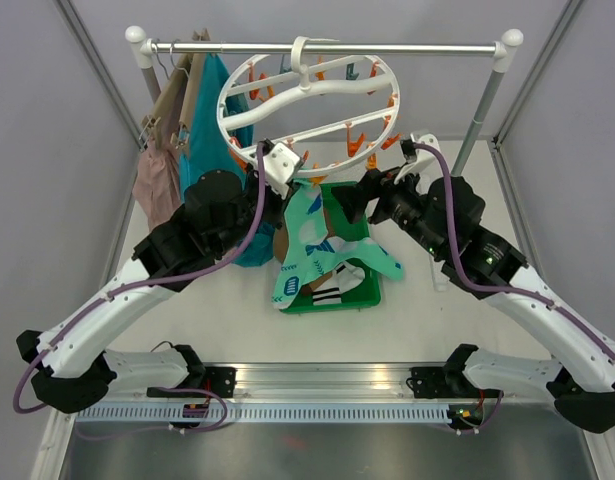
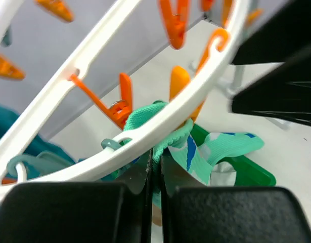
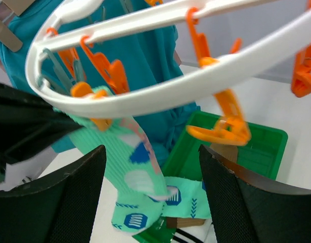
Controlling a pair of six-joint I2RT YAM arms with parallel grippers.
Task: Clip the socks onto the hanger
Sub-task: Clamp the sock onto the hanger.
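Observation:
The white ring hanger [image 1: 307,100] hangs by its hook from the rail, with orange and teal pegs. My left gripper [image 1: 290,188] is shut on the cuff of a mint-teal patterned sock [image 1: 302,240], holding it up against the ring's near rim [image 2: 145,132] by an orange peg [image 2: 122,104]. I cannot tell whether the peg grips the cuff [image 2: 145,114]. The sock [image 3: 130,167] hangs down over the basket. My right gripper [image 1: 355,200] is open and empty, just right of the sock and below the rim [image 3: 195,83]. A second mint sock [image 1: 375,257], a brown sock [image 3: 231,152] and a white striped sock [image 1: 332,292] lie in the basket.
The green basket [image 1: 367,292] sits mid-table under the hanger. A large teal garment [image 1: 212,130] and a pink-beige garment [image 1: 155,180] hang on tan hangers at the rail's left end. An open orange peg [image 3: 221,126] dangles ahead of my right fingers. The rail's right post [image 1: 482,110] stands behind my right arm.

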